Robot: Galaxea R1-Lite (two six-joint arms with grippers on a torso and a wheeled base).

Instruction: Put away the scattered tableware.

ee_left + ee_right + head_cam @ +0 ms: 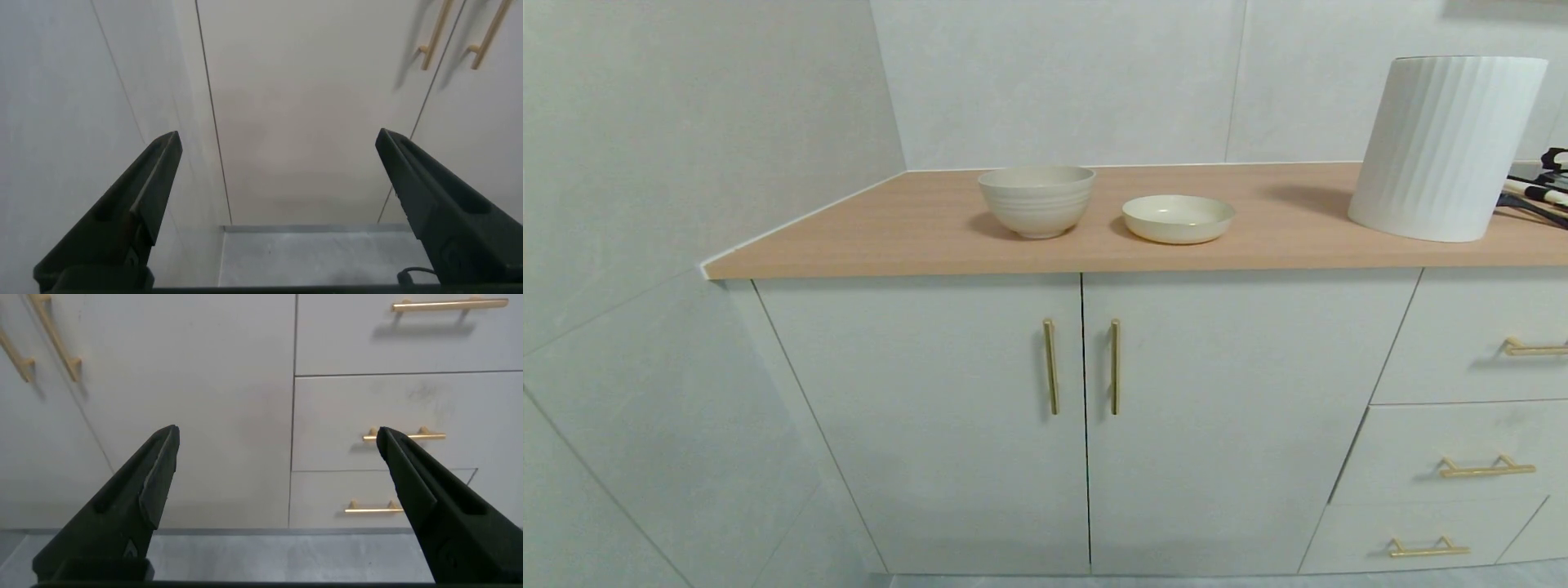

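Right gripper (pixel 276 431): dark jaws spread wide, nothing held between them. It faces the pale cabinet front, well apart from it.

Beyond the jaws is a plain door (pixel 188 400) with two slim gold handles (pixel 57 339), close together and both slanted in this picture.

Beside the door is a stack of three drawers (pixel 392 400), each with a gold bar handle: top pull (pixel 449 305), middle pull (pixel 404 436), lowest pull (pixel 372 509).

Grey floor (pixel 278 555) meets the cabinet base.
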